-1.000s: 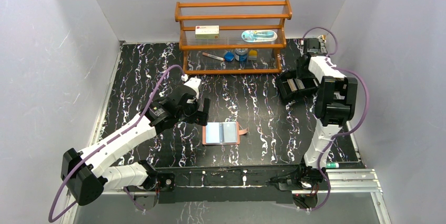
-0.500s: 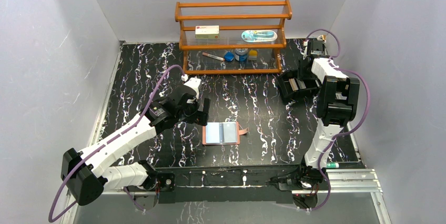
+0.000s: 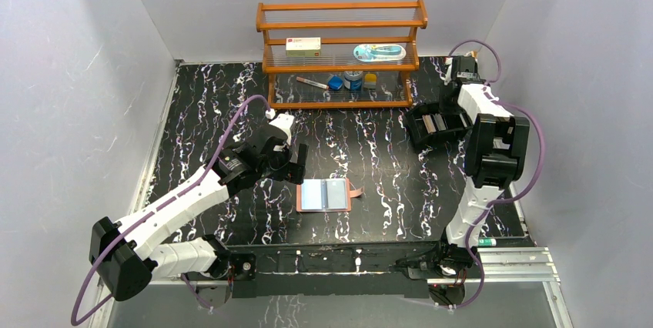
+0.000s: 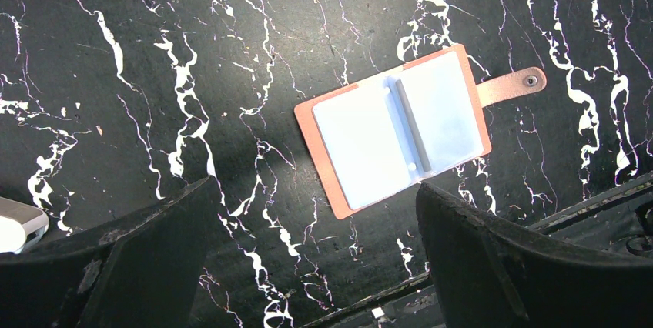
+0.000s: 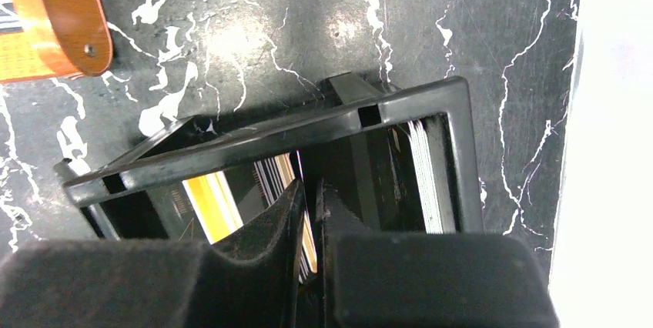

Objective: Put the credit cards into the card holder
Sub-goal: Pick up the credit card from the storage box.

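Observation:
The card holder [image 3: 323, 195] lies open on the black marbled table, tan-pink with bluish sleeves and its snap tab to the right; the left wrist view shows the card holder [image 4: 396, 132] just beyond my fingers. My left gripper [image 3: 296, 165] hovers open at its left edge, and nothing sits between the tips of the left gripper [image 4: 314, 189]. My right gripper [image 3: 445, 118] reaches into the black tray [image 3: 420, 132]. There the right gripper [image 5: 310, 188] has its fingers pressed almost together on the edge of an upright orange-edged credit card. More credit cards [image 5: 212, 205] stand beside it, and a whitish stack [image 5: 427, 182] fills the right slot.
A wooden shelf [image 3: 339, 55] stands at the back with a white red-labelled box [image 3: 303, 46] and small items; its foot [image 5: 46, 20] is close to the tray's rim [image 5: 269, 139]. The right wall is near the tray.
The right arm has shifted slightly back and right over the tray, and its fingers have closed from half open to nearly together. The left arm and card holder have not moved.

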